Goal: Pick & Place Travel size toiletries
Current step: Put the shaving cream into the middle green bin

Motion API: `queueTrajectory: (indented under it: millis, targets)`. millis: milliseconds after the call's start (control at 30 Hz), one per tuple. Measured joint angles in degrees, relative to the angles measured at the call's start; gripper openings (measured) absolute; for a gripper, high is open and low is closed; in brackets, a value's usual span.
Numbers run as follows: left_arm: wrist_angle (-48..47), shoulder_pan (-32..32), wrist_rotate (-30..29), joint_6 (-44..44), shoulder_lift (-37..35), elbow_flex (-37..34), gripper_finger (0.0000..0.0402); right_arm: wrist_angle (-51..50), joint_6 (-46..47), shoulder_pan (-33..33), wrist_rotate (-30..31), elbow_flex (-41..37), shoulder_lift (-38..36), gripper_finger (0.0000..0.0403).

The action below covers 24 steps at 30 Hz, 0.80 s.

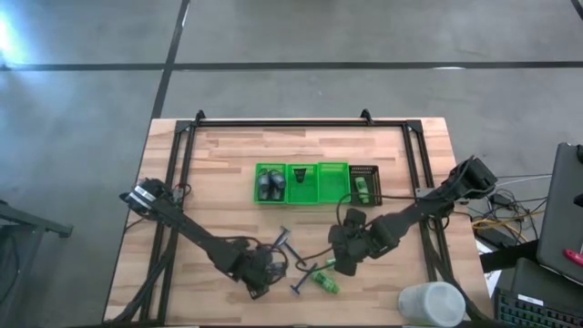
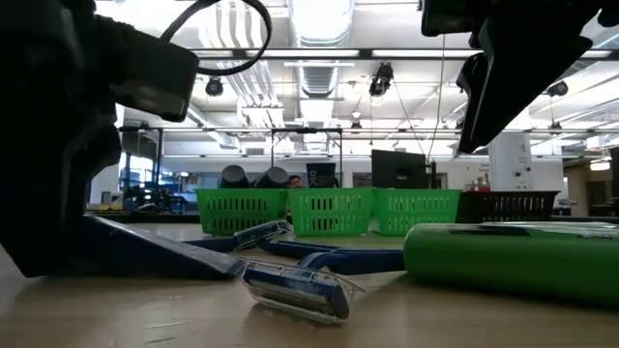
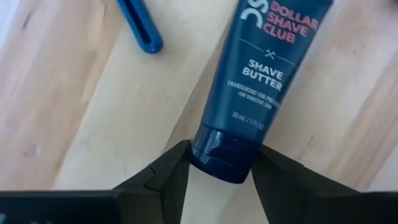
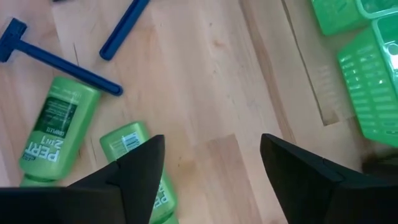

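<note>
My left gripper (image 3: 221, 163) (image 1: 260, 271) is low at the table's near side, part open around a dark blue flat tube (image 3: 267, 68) marked shave butter. Blue razors (image 1: 283, 240) (image 2: 295, 290) and two bright green mini bottles (image 4: 56, 130) (image 4: 138, 163) lie flat on the wood between the arms. My right gripper (image 4: 211, 163) (image 1: 345, 258) hangs open above the table beside the green bottles and touches nothing. Grey oval bottles (image 1: 269, 186) sit in the left compartment of the green tray (image 1: 256, 182). My left gripper has the tube's round cap (image 3: 221, 155), at the tube's end nearest the wrist, between its two open fingers (image 3: 171, 177). The fingers lie along the tube's length, one on each side of the cap. The tube's body (image 2: 155, 253) lies on the table.
The green three-compartment tray (image 2: 329, 211) and a small black slotted bin (image 1: 364, 184) stand side by side at the table's middle, toward the far edge. A black frame (image 1: 301, 125) runs round the table. A grey cylinder (image 1: 428, 302) stands at the near right corner.
</note>
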Motion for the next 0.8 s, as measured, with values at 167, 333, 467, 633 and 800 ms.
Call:
queueTrajectory:
  millis: [167,333,467,633,800]
  targets:
    - [0.6,-0.2,-1.2,10.9,0.1,0.7,0.0152,0.0,1.7,0.0,0.2,0.0,0.0,0.0253]
    - [0.6,-0.6,-4.8,15.7,0.3,1.8,0.0165,-0.1,2.9,0.0,0.1,0.0,0.0,0.0249]
    - [3.6,-0.7,-6.5,23.2,0.4,1.7,0.0183,-0.1,2.9,0.0,0.1,0.0,0.0,0.0252]
    - [3.9,-0.8,-7.3,25.8,0.4,1.7,0.0158,-0.1,3.0,0.0,0.1,0.0,0.0,0.0267]
    - [3.8,-0.9,-7.3,26.6,0.3,1.7,0.0129,-0.1,4.6,0.1,-0.2,0.0,-0.1,0.0279]
